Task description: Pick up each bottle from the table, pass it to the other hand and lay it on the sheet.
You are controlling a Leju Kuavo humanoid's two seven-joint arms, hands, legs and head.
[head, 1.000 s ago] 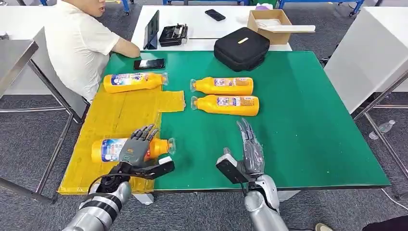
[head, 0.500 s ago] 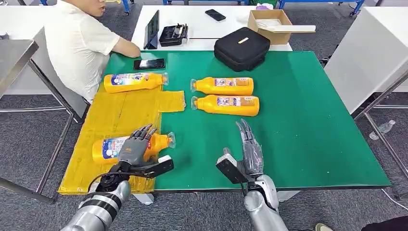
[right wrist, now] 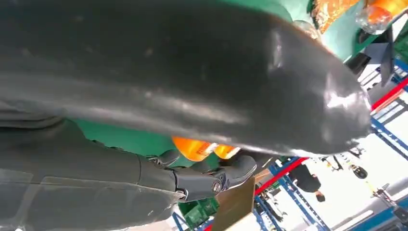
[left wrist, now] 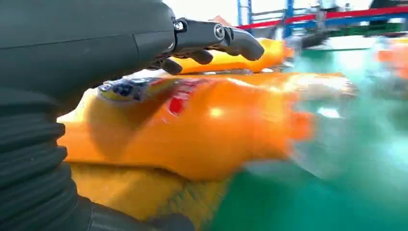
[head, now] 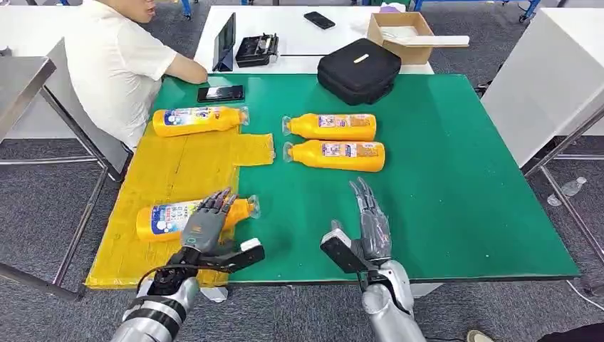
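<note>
Head view: left robot hand point(head: 205, 224) loose, fingers spread over bottle point(head: 171, 217) lying on yellow sheet point(head: 178, 171) near tabletop point(head: 456, 185) front edge. Right robot hand point(head: 370, 221) flat, holding nothing. Best to lift away slowly, without rolling it.

A person point(head: 114, 64) in white sits at ten o'clock by a phone point(head: 221, 93). A black case point(head: 357, 70) lies at twelve. A cardboard box point(head: 399, 30) stands just beyond it.

The right hand point(right wrist: 144, 96) is seen close up, its thick grey thumb across the frame and darker fingers point(right wrist: 211, 180) extended, nothing held. Beyond them, two orange bottles point(right wrist: 202, 148) are seen on the green surface point(right wrist: 125, 137).
</note>
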